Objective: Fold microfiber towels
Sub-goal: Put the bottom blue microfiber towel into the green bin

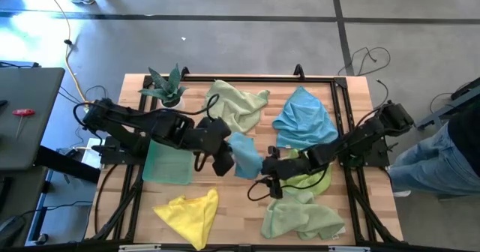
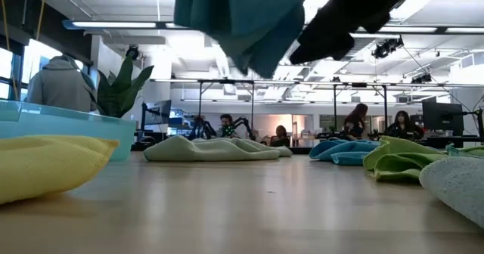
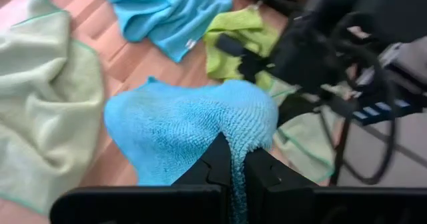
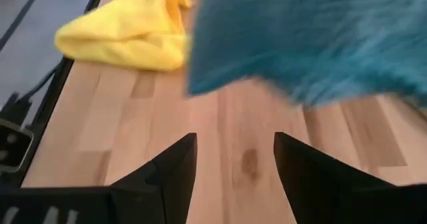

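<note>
A teal-blue microfiber towel hangs over the middle of the table, with my left gripper shut on it. In the low view the teal-blue towel is up clear of the tabletop. My right gripper stands open just right of it. In its wrist view the right gripper has only bare wood between its fingers, and the towel hangs ahead of them. Lying crumpled on the table are a pale green towel, a sky blue towel and a yellow towel. My left gripper pinches a bunched-up ridge of the teal-blue towel between its two fingers, which slant down from the table's left side. The cloth spreads out and droops ahead of the fingers, slack and lifted clear of the table.
A lime green towel and another pale green towel lie near right, under my right arm. A shallow teal tray sits at left under my left arm. A potted plant stands far left. People sit beyond the table.
</note>
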Controlling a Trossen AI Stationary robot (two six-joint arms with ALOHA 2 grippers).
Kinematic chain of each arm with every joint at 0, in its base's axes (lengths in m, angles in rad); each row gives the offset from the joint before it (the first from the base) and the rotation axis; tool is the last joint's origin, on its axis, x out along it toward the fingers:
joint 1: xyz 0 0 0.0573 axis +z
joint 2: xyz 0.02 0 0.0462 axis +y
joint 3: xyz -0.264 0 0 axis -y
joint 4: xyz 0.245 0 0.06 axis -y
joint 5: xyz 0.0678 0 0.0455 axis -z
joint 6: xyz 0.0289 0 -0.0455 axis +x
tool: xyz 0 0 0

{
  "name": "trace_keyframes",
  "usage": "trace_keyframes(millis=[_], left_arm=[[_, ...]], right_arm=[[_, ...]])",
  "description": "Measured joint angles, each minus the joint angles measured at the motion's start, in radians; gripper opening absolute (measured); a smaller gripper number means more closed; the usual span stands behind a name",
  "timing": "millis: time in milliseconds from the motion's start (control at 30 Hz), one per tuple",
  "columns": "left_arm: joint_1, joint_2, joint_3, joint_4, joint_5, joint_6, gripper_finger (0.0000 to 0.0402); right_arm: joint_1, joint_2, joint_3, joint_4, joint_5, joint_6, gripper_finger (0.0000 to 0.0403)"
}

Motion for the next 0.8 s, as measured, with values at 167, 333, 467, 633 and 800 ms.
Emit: trace_keyframes(millis=[167,333,467,633,800], left_arm=[[0.000,-0.009,0.000,-0.031,-0.006,-0.002,0.0000],[0.000,-0.008,0.000,-0.051,0.013,-0.010,0.0000],[0.005,-0.008,0.000,-0.086,0.037,-0.048,0.0000],[0.011,-0.007,0.000,-0.088,0.072,-0.057,0.0000],[0.011,-0.002,0.000,-0.085,0.064,-0.066,0.0000]], right_arm=[[0.009,-0.014,0.000,-0.004,0.014,-0.006,0.0192],[0.009,-0.081,0.014,-0.030,0.095,-0.035,0.0192],[0.007,-0.137,0.038,0.029,0.114,-0.046,0.0192],[0.003,-0.142,0.073,0.129,0.212,-0.091,0.0192],[-0.029,-0.123,0.075,0.132,0.177,-0.046,0.0193]])
